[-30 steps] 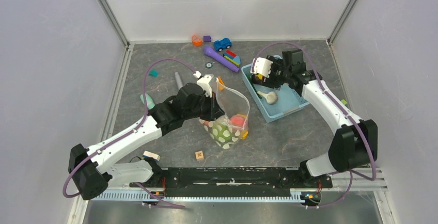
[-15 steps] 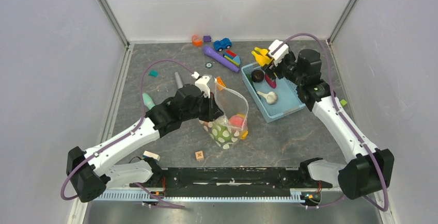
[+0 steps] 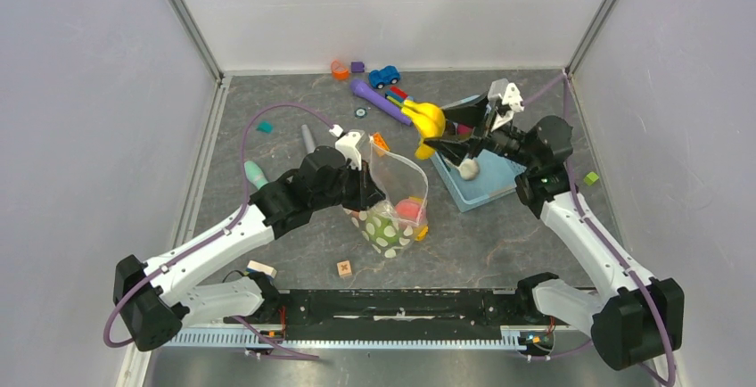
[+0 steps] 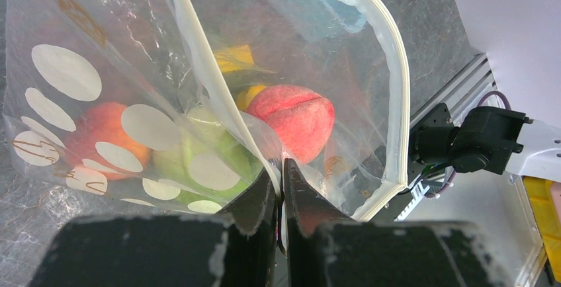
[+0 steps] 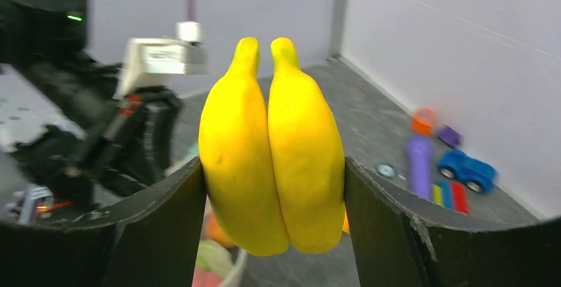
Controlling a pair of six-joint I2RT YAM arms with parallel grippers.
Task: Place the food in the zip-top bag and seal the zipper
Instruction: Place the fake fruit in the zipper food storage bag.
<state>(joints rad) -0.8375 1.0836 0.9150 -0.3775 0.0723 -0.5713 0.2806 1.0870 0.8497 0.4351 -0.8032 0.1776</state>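
while left hand (image 4: 281, 180) pinches zip-top bag (image 4: 126, 49) rim, right hand (image 5: 272, 171) clamps banana bunch (image 5: 271, 128); block (image 3: 344, 268) marked x.

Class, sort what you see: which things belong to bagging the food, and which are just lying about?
Belongs: banana bunch, in the right gripper; zip-top bag, pinched by the left gripper; peach and cabbage inside it.
Lying about: blue toy car, purple tube, wooden block, green cube.

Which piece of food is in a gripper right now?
The yellow banana bunch, clamped in the right gripper. The peach and green cabbage lie inside the bag, whose edge the left gripper pinches.
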